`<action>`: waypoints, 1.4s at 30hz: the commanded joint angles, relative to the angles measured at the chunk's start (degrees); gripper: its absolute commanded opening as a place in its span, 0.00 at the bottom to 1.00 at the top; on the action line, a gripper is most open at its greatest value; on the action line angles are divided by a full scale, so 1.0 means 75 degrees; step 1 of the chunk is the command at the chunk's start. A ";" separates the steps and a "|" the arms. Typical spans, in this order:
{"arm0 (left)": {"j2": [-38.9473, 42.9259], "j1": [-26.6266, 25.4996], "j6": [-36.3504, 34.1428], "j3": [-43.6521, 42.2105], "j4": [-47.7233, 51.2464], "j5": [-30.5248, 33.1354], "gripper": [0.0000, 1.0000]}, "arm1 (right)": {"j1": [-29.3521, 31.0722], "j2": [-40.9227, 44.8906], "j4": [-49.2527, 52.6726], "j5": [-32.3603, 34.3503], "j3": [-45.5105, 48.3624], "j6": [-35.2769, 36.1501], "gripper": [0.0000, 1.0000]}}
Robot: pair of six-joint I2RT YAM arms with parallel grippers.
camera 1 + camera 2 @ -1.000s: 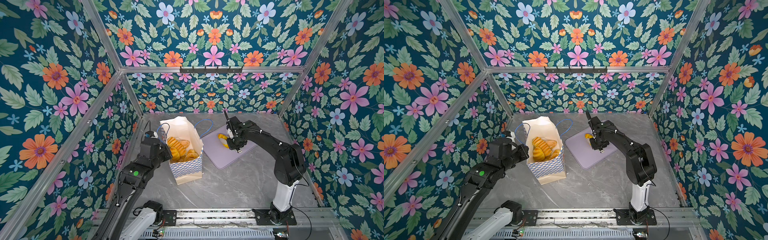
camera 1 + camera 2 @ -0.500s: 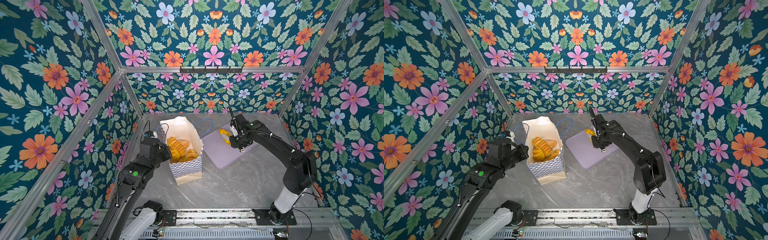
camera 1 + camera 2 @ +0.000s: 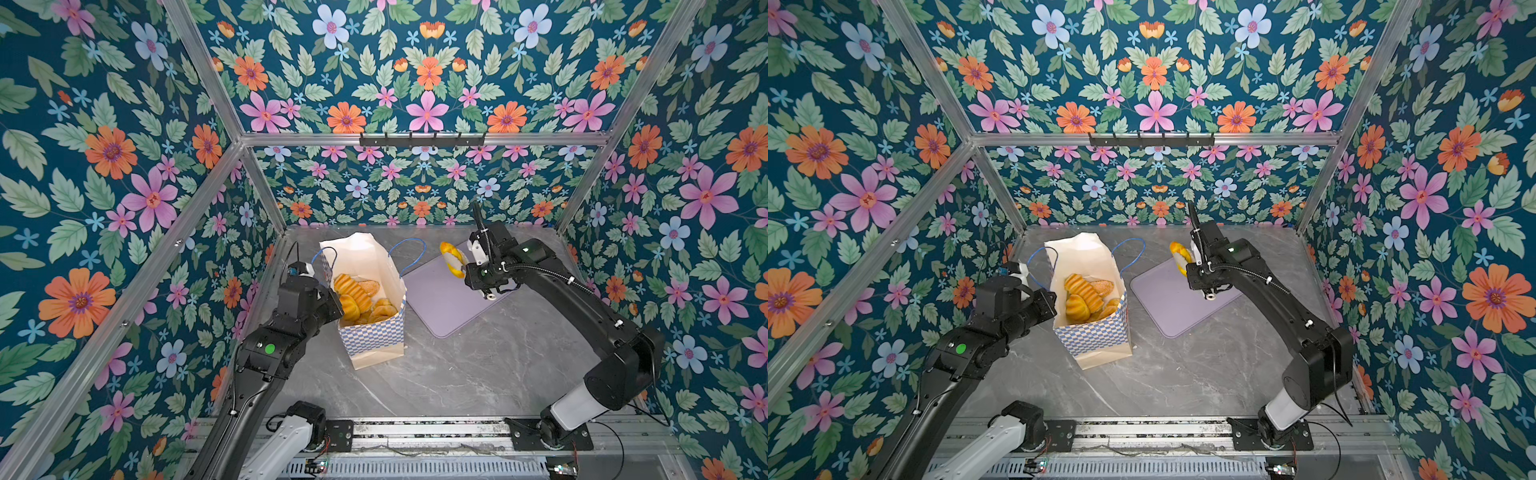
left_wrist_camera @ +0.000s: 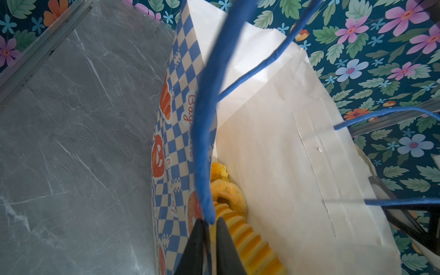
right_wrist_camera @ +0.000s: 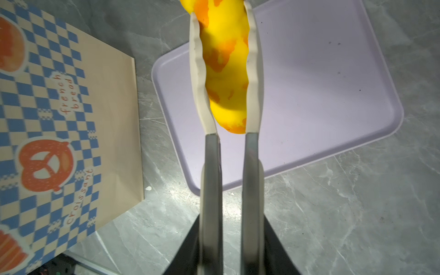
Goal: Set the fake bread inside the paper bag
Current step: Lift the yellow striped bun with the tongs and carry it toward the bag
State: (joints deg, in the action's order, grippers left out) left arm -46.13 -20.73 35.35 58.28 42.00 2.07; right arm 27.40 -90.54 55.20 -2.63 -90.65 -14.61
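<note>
While raised over the lavender tray [image 3: 444, 303], grips a yellow-orange roll [image 5: 226, 78] between the pale fingers [image 5: 198, 71] of the right gripper [image 5: 222, 35], near the paper bag [image 3: 376, 340] but apart from it. Pinches the bag's blue cord handle [image 4: 204, 142] in the left gripper [image 4: 210, 226], jaws almost together. Holds several other loaves [image 3: 353, 291] already inside the upright bag.

The paper bag [image 3: 374, 336] stands upright and open on the counter [image 3: 457, 374] — cream, with a blue-and-white checkered band and blue cord handles [image 4: 204, 142] — holding several glossy golden loaves [image 3: 353, 291]. One yellow-orange roll [image 5: 226, 71] is aloft to its right, pinched in the right gripper [image 5: 219, 9].
</note>
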 commanded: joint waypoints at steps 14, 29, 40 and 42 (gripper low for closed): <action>0.0023 0.0008 -0.0097 -0.0012 -0.0080 0.0041 0.13 | 0.0003 0.0891 0.0191 -0.0830 -0.0846 -0.0461 0.33; 0.0001 0.0007 -0.0079 0.0010 -0.0092 0.0042 0.12 | 0.0191 0.1471 0.0040 -0.1796 -0.1487 -0.1004 0.34; -0.0050 0.0006 -0.0044 0.0028 -0.0105 0.0008 0.11 | 0.0891 0.1389 0.0152 -0.1629 -0.1968 -0.1041 0.34; -0.0020 0.0004 -0.0026 0.0008 -0.0104 0.0023 0.11 | 0.1013 0.1358 0.0152 -0.1635 -0.2053 -0.1065 0.34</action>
State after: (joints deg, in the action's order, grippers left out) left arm -46.46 -20.73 35.38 58.19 41.98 2.00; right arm 34.20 -80.12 57.63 -14.79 -105.23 -22.24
